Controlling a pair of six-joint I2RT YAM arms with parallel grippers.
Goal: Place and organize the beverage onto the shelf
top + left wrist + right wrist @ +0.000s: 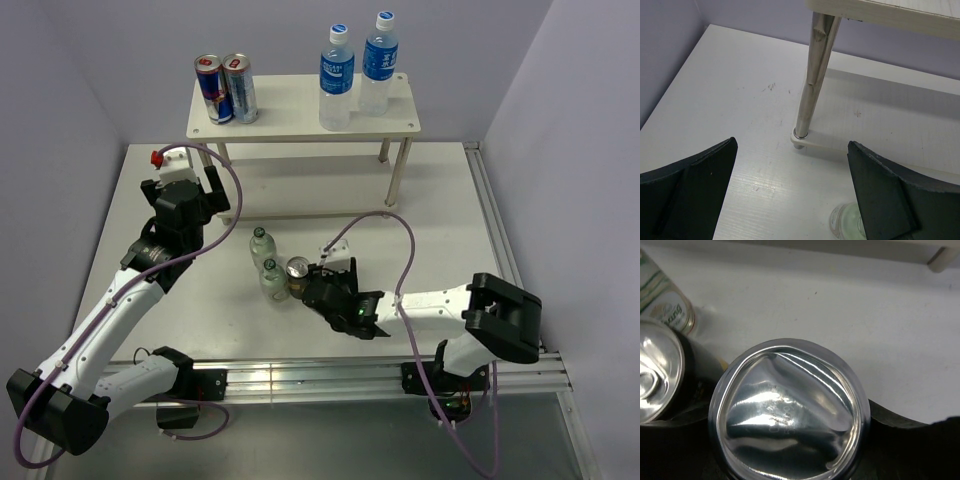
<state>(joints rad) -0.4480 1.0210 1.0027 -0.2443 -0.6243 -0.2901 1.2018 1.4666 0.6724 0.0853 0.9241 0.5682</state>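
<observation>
The white worktop (440, 240) is matt and flat. Ahead of both pairs of jaws stands the cream-white two-tier shelf (300, 118), with a smooth rectangular top board and thin round metal legs.

Your left jaws (792, 170) are spread wide and hold nothing. One shelf leg rises just in front of them.

Your right jaws (318, 283) stand on both sides of a dark can (790, 410), close against its round wall. I cannot tell if they already press it.

Two clear plastic bottles (337, 78) with blue labels and white caps already stand on the top board, well beyond the right jaws. Two tall slim blue-and-silver cans (225, 88) stand at the other end of the board.

The glossy silver end of the dark can looks dished and creased. A second dark can (655, 375) with a silver top stands just beside the right jaws, on their left in the wrist view. Two small clear bottles (262, 240) with green caps stand near, a little further that way.

I judge you are at the picking of the first can. Next you must keep a firm hold on slippery metal and a straight lift, so the neighbour can is not knocked. Then carry it to the bare middle of the board.
</observation>
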